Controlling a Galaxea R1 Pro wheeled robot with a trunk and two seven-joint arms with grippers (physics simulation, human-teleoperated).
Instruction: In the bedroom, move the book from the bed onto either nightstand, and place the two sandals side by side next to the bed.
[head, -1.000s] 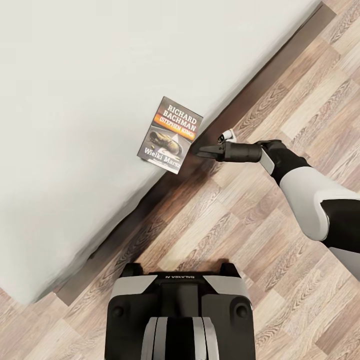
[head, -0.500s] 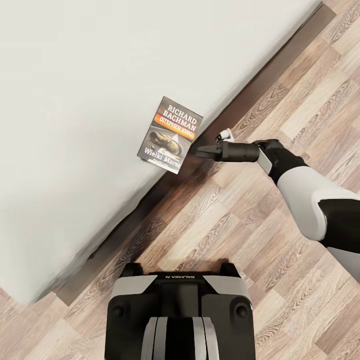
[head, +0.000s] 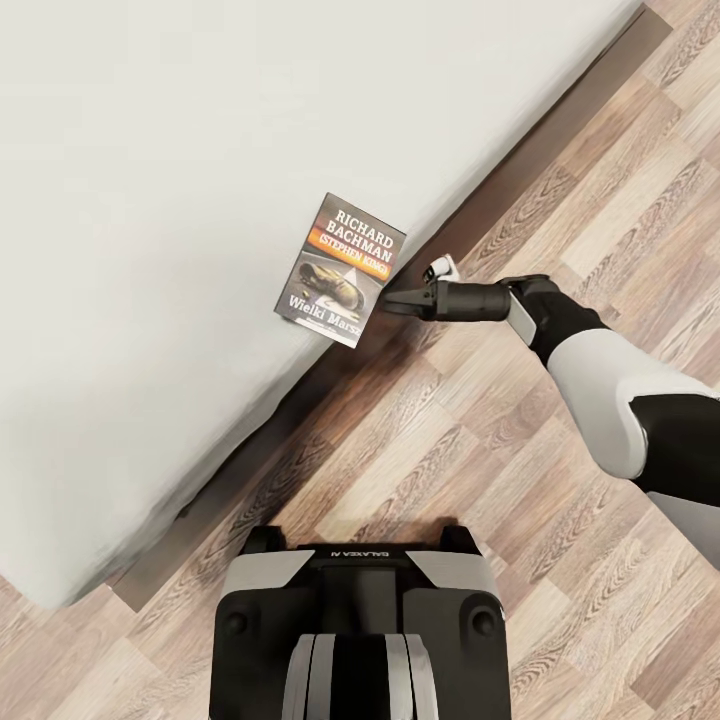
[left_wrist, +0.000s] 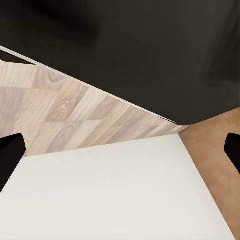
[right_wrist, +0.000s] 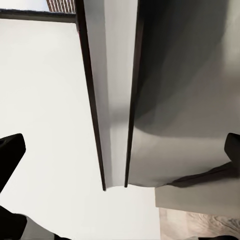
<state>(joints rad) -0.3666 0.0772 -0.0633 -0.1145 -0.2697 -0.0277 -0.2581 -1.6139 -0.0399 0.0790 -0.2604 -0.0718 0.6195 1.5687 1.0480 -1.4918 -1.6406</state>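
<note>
The book (head: 341, 270) lies face up on the bed's pale mattress (head: 150, 200), its lower corner hanging just over the mattress edge. My right gripper (head: 393, 302) hovers beside the book's right edge, almost touching it, level with the mattress side. In the right wrist view the book (right_wrist: 117, 100) appears edge-on, white pages between dark covers, and it sits between the widely spread fingertips (right_wrist: 11, 152), so this gripper (right_wrist: 120, 155) is open with nothing held. My left gripper (left_wrist: 120, 150) is open too, its fingers empty. The sandals and the nightstand are out of view.
The bed's dark brown frame (head: 490, 205) runs diagonally along the mattress edge above the wood-plank floor (head: 480, 470). My base (head: 360, 620) stands on the floor close to the bed. The left wrist view looks at floor planks (left_wrist: 65, 115), a dark surface and a white one.
My right gripper has crept a little left and up, closing in on the book's edge. The book and the camera have not moved.
</note>
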